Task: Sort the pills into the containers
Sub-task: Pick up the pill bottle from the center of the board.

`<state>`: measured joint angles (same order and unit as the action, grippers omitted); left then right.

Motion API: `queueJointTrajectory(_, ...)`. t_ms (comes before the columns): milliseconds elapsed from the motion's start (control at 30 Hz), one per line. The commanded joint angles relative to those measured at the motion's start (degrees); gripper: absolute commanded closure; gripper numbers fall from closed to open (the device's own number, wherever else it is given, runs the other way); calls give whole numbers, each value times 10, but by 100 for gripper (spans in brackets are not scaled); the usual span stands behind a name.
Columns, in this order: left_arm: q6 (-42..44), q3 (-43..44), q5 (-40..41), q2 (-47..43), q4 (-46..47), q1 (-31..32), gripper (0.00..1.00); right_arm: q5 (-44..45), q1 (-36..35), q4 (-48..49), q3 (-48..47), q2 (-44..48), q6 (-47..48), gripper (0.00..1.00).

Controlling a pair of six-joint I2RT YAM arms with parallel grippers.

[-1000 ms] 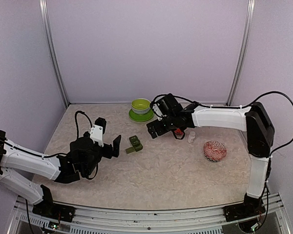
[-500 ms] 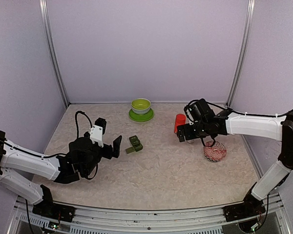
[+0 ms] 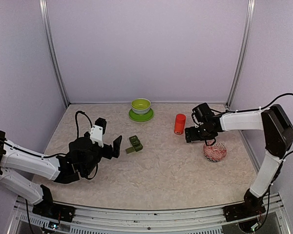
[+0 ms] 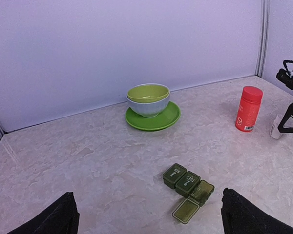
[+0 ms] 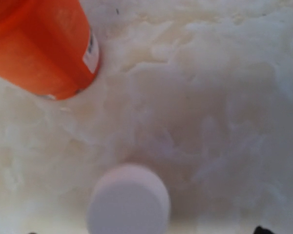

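Observation:
The containers are a dark green strip of three compartments on the table. In the left wrist view the near compartment stands open with its lid flat on the table, and the other two are shut. No loose pills show. My left gripper is open and empty, just left of the strip. My right gripper hangs over a small white bottle, beside a red bottle. Its jaws stand apart, with the white cap between them.
A lime-green bowl on a saucer stands at the back. A red-and-white patterned bowl sits right of my right gripper. The red bottle and white bottle stand far right of the strip. Walls close in the table.
My right gripper has swung right, from beside the lime-green bowl to over the white bottle. The red bottle now shows in full. The left arm has not moved.

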<state>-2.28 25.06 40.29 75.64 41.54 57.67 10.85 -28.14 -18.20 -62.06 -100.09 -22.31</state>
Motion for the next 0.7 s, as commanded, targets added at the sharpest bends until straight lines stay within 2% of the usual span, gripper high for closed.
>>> queueJointTrajectory(0,3,-5,-6,-2,11,-4,1,-23,10,23,-35,-36,13,8)
queueJointTrajectory(133,3,-5,-6,-2,10,-5,1,-27,13,29,-48,-66,19,14)
queueJointTrajectory(400,4,-4,-7,-1,10,-5,1,-34,14,43,-52,-85,23,35)
queueJointTrajectory(500,4,-3,-9,0,10,-5,1,-32,14,48,-48,-81,25,48)
queueJointTrajectory(667,4,-3,-9,0,9,-5,1,-35,14,56,-39,-80,35,63)
